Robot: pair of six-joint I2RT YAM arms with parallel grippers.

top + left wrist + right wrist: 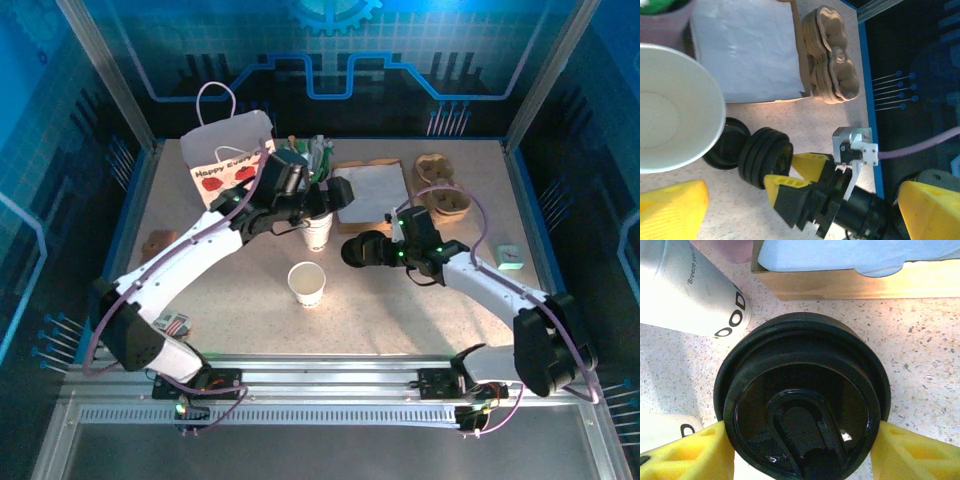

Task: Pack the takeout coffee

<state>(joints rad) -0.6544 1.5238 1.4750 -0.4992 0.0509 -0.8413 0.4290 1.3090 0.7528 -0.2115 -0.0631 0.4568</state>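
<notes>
The takeout coffee cup [307,283] stands upright on the table's middle, white, open-topped, with no lid on it. Just right of it, my right gripper [362,250] is shut on a stack of black lids [800,400], one yellow finger [685,455] on each side. The left wrist view shows the same lids [765,157] in those fingers, with one more black lid [725,142] beside them on the table. My left gripper [322,203] hangs open over the stack of nested white cups [318,230], whose open top [670,107] sits left of its wide-spread fingers [670,210].
A gift bag [232,160] stands at the back left, a pink cup of sticks [318,155] beside it. A cardboard box of white paper [370,190] and brown cup carriers [440,190] lie at the back right. A small teal packet [508,255] sits far right.
</notes>
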